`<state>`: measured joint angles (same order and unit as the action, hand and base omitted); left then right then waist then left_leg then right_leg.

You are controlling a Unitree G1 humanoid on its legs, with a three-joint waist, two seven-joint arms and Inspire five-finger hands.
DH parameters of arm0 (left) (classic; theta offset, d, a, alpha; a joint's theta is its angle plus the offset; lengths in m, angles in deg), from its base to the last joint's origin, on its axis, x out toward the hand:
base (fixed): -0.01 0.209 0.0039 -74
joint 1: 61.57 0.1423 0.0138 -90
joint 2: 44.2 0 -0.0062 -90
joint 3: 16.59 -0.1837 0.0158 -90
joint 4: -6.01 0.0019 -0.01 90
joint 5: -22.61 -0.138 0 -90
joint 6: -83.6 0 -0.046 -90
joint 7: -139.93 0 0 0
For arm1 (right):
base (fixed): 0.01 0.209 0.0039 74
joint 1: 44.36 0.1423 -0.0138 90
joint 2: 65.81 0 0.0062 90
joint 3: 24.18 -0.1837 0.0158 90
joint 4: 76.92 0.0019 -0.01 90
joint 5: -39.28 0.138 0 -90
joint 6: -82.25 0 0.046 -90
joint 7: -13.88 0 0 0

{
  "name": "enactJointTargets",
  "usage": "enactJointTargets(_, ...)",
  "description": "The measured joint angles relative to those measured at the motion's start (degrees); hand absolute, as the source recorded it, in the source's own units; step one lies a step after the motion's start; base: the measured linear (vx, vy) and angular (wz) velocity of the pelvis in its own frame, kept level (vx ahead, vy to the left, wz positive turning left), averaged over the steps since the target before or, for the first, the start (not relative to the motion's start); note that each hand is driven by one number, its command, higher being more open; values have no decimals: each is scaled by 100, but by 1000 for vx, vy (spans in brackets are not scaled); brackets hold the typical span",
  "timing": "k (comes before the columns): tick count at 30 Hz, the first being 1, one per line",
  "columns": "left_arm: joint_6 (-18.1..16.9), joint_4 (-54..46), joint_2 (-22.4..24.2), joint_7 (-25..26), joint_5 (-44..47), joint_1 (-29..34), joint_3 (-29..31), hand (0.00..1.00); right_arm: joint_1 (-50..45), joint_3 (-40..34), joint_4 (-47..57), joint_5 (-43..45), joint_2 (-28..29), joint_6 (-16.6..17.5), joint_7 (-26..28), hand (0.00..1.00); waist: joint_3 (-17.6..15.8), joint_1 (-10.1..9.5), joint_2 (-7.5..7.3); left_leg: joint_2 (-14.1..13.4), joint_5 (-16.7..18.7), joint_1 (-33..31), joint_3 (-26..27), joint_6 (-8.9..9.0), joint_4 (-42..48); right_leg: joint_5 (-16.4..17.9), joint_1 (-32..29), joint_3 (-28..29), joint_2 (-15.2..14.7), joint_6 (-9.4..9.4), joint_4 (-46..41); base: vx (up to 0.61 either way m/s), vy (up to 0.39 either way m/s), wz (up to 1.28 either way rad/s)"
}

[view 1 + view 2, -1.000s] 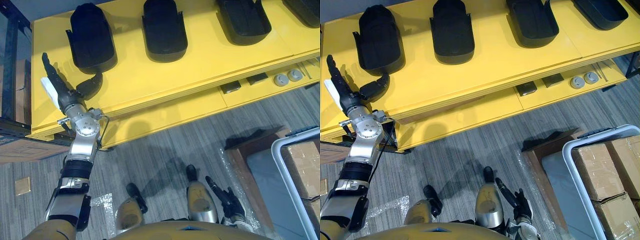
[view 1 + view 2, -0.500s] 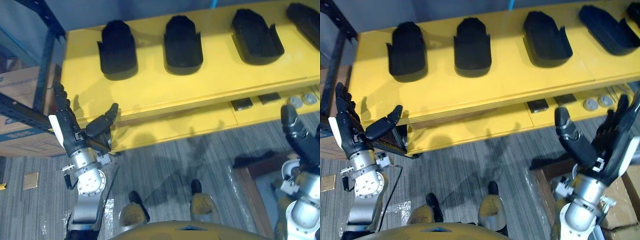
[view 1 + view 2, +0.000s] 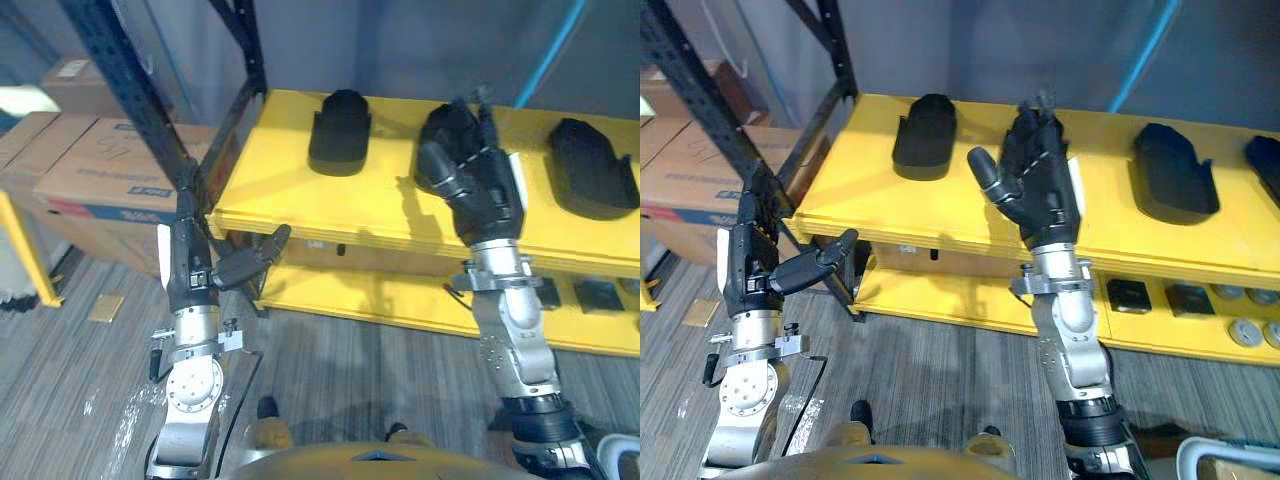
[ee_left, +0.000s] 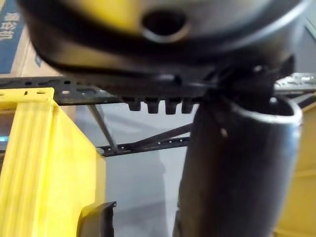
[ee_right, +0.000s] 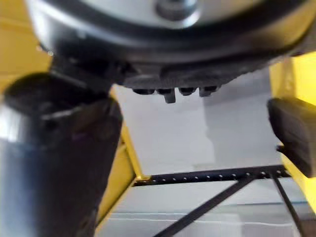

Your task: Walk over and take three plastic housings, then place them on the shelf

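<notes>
Black plastic housings lie in a row on the yellow shelf top (image 3: 960, 190): one housing (image 3: 924, 135) at the left, another (image 3: 1173, 183) further right, a third (image 3: 1265, 160) at the right edge. My right hand (image 3: 1040, 185) is raised in front of the shelf with fingers straight and spread, holding nothing; it covers part of a housing (image 3: 445, 130) behind it. My left hand (image 3: 755, 265) is up at the shelf's left corner, fingers straight, thumb out, empty.
A dark steel rack upright (image 3: 140, 100) with diagonal braces stands left of the shelf. Cardboard boxes (image 3: 95, 165) are stacked behind it. Small dark parts (image 3: 1127, 296) and round discs (image 3: 1243, 330) lie on the yellow lower tier. Grey striped floor lies below.
The camera has tipped up, showing the shelf from further back. My right hand has risen from low at the right to in front of the shelf. Both hands stay open.
</notes>
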<state>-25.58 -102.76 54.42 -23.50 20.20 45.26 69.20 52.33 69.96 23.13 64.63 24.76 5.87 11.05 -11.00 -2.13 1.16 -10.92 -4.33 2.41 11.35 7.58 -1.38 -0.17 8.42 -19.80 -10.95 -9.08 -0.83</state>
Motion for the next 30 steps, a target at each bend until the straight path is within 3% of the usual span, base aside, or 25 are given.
enactJointTargets(3, -12, 0, 0, -65, 3, 153, -62, 100, 197, 9, -151, -252, 138, -8, -330, 100, 5, -63, 1, 53, -55, -36, -86, -16, -67, -3, 0, -91, -35, -6, 0, 4, 0, 17)
enactJointTargets(16, -98, 14, 6, 13, 238, 310, -56, 100, 812, 7, -1515, -704, 184, -85, -774, 100, 11, -131, 25, 203, -240, -373, -545, -104, -93, 30, -52, -513, -129, -33, -66, -7, 0, 18)
enactJointTargets(23, -157, 50, 29, 43, 239, 400, -51, 100, 1041, -75, -2335, -710, 182, -513, -983, 100, -24, -148, 147, 248, -278, -416, -608, -133, -96, 174, -154, -553, -218, -3, -332, -35, 1, 4)
enactJointTargets(30, -197, 93, 31, 93, 240, 389, -51, 100, 1505, -293, -2843, -1025, 181, -572, -1471, 100, -148, -156, 279, 253, -386, -571, -649, -162, -106, 210, -399, -557, -269, 0, -565, -26, 1, 3)
